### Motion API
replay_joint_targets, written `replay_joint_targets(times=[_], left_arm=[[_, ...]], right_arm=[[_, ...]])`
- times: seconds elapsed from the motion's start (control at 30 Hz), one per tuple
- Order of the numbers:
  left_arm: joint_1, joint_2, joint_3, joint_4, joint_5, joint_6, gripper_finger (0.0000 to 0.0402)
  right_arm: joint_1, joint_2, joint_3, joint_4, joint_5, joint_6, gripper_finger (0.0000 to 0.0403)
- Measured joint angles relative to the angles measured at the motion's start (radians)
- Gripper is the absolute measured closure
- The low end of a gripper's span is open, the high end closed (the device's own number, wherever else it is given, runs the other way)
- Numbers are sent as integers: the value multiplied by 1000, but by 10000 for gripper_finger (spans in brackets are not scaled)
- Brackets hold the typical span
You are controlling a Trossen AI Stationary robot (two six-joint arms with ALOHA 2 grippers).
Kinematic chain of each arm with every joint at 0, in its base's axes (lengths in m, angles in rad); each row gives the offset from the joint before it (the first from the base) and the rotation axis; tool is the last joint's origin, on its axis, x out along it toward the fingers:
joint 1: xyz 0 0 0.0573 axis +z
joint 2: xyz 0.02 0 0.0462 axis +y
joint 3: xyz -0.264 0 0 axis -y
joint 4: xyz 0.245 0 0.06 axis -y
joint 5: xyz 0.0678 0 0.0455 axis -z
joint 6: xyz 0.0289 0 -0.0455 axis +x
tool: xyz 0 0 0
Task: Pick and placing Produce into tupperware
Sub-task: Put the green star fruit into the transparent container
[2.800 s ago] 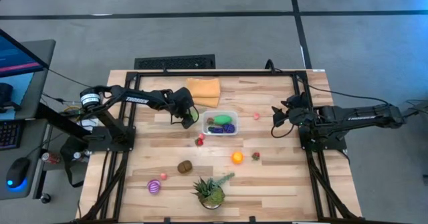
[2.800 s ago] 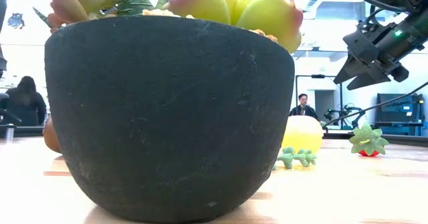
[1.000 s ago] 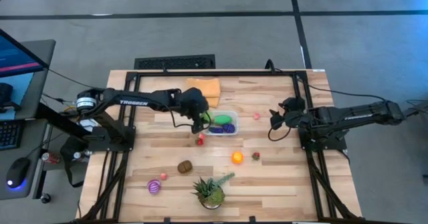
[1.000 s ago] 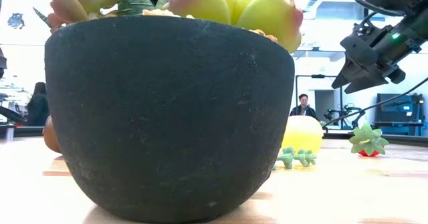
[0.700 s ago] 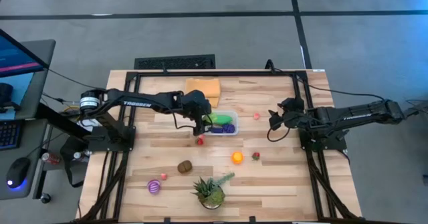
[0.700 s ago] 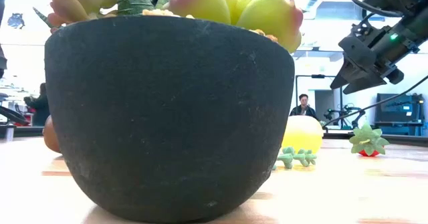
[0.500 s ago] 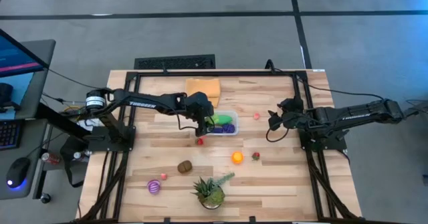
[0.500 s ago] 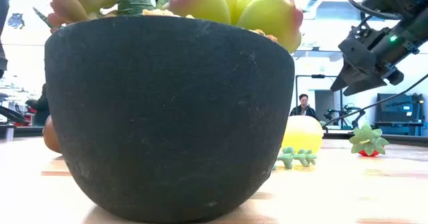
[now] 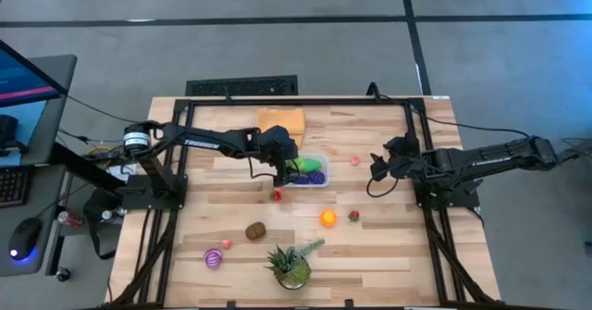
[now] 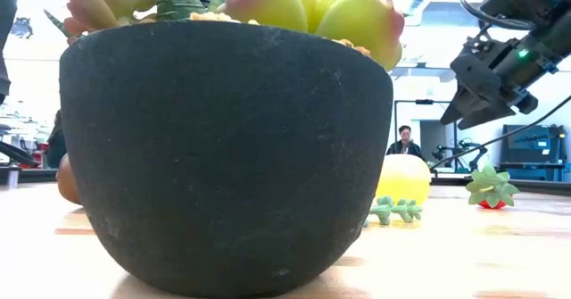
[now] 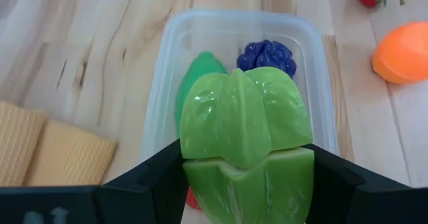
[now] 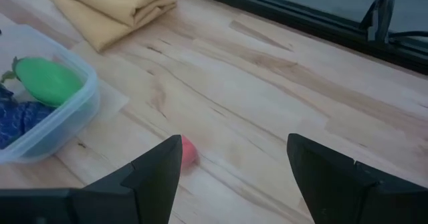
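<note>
Tub (image 9: 308,170) sits mid-table, just in front of the orange cloth (image 9: 282,125). Inside it: a green piece (image 11: 198,77) and two dark blue-purple pieces (image 11: 266,54). At least three items in, as far as the views show.

Left gripper (image 9: 282,166) hangs over the tub's left end, jaws clenched on a green pepper (image 11: 246,138). In the left wrist view the pepper is above the tub's near rim and not yet released. Judged: next item is at the drop point; release is the step in hand.

Left on the table: a red piece (image 9: 276,195) just in front of the tub, a small pink-red one (image 9: 354,161) to its right, an orange (image 9: 327,218), a strawberry-like piece (image 9: 353,217), a brown piece (image 9: 255,229), a striped pink-purple ball (image 9: 213,257) with a small pink one (image 9: 226,243) beside it, and a green stalk (image 9: 311,246) by the potted plant (image 9: 290,266). Roughly eight pieces remain, so the task is well under half done.

Right gripper (image 9: 379,166) hovers near the small pink-red piece (image 12: 187,150), jaws released and empty, well right of the tub.
</note>
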State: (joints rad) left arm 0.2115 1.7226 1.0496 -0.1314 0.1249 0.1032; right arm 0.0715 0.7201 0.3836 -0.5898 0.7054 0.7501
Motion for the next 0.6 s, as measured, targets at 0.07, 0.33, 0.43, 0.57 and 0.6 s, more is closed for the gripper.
replay_joint_targets(times=[0.07, 0.33, 0.43, 0.57, 0.6], left_arm=[[0, 0, 0, 5, 0, 1, 187], [0, 0, 0, 20, 0, 3, 187], [0, 0, 0, 29, 0, 2, 187], [0, 0, 0, 32, 0, 1, 187], [0, 0, 0, 32, 0, 0, 187]], right_arm=[[0, 1, 0, -1, 0, 0, 138], [0, 1, 0, -1, 0, -2, 138], [0, 1, 0, -1, 0, -2, 138], [0, 1, 0, -1, 0, -1, 138], [0, 1, 0, -1, 0, -1, 138]])
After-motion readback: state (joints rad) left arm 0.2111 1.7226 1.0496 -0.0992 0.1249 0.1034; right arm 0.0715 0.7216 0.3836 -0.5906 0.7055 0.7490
